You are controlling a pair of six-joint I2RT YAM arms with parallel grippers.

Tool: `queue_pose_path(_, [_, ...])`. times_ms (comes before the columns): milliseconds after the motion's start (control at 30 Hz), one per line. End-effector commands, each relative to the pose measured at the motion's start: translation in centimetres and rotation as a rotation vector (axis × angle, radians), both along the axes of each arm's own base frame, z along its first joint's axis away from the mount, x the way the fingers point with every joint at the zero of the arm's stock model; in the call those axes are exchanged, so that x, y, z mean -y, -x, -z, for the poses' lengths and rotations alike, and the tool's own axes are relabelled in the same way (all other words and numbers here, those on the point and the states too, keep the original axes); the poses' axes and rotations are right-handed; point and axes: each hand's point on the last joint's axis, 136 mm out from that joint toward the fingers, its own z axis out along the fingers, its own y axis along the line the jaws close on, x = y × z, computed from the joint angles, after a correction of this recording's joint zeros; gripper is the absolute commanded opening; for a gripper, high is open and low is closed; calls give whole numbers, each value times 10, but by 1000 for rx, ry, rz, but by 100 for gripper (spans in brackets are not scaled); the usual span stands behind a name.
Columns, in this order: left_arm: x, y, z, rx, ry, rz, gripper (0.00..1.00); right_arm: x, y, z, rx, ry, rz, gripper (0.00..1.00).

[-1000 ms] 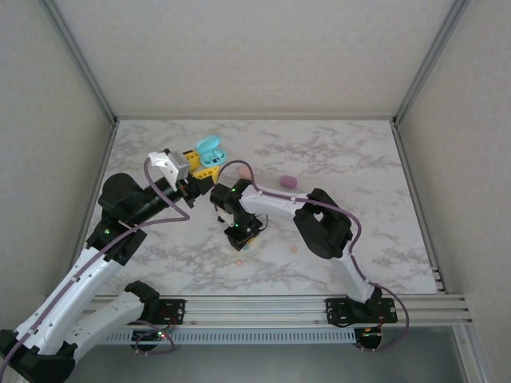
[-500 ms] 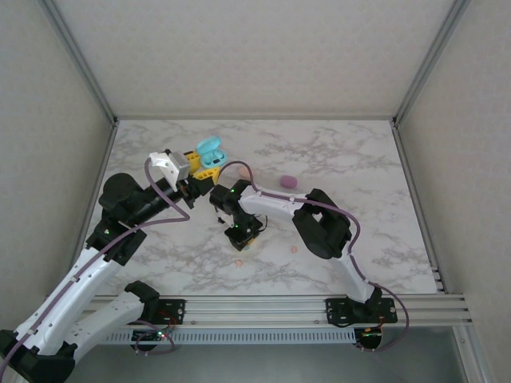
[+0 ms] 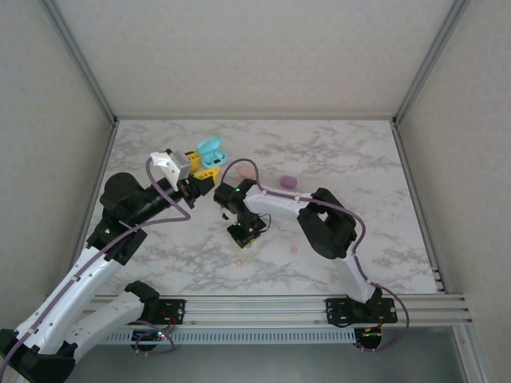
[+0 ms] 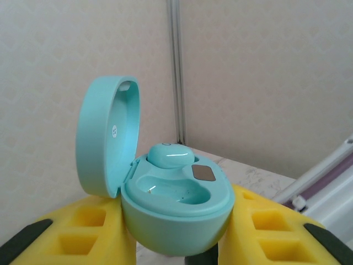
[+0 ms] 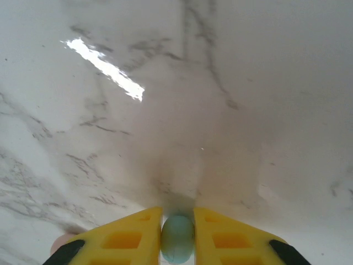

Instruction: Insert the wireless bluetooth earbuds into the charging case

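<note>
1. My right gripper is closed almost fully and pinches a teal earbud by its sides, at or just above the marble table.
2. My left gripper clasps the open charging case by its base. A second earbud sits in one well, and the neighbouring well is empty.
3. Handling, by my judgement: the bud is light, rigid and slippery. Grip it across its widest middle.
4. Appearance: small, glossy, pebble-shaped.

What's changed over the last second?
The right gripper closed its jaws on a teal earbud at the table, barely shifting. The left gripper stayed put, holding the open teal charging case with one bud seated; the purple case hasn't moved.
</note>
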Motion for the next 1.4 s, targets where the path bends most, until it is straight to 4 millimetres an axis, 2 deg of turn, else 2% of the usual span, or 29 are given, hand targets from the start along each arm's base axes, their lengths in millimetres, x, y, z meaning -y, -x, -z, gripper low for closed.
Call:
queue_pose_path(0, [1,-3,-3,16,-8,-17,15,4,-24,-39,-1,-193,200,20])
queue_pose_path(167, [9,-14,10,-21,-25,-3,15,16,-42,-82,-26,-405,341,20])
queue_pose_path(200, [11,-16,14,-29,-28,-1,15,24,-52,-91,-22,-447,385,20])
queue_pose_path(367, [22,-29,35,-73,-53,17,15,49,-70,-135,0,-613,512,20])
queue_pose_path(467, [29,-36,47,-92,-71,31,15,64,-78,-170,45,-707,567,20])
queue_pose_path(600, [39,-44,63,-104,-92,63,15,77,-79,-224,142,-805,591,20])
queue_pose_path(733, [49,-49,72,-102,-102,97,15,82,-74,-275,220,-907,592,20])
queue_pose_path(900, [61,-52,80,-102,-110,141,15,77,-64,-323,237,-1048,566,20])
queue_pose_path(1100, [70,-49,87,-93,-137,172,15,52,-56,-353,203,-1156,486,20])
queue_pose_path(1367, [75,-44,86,-79,-139,189,15,17,-59,-360,172,-1187,415,21])
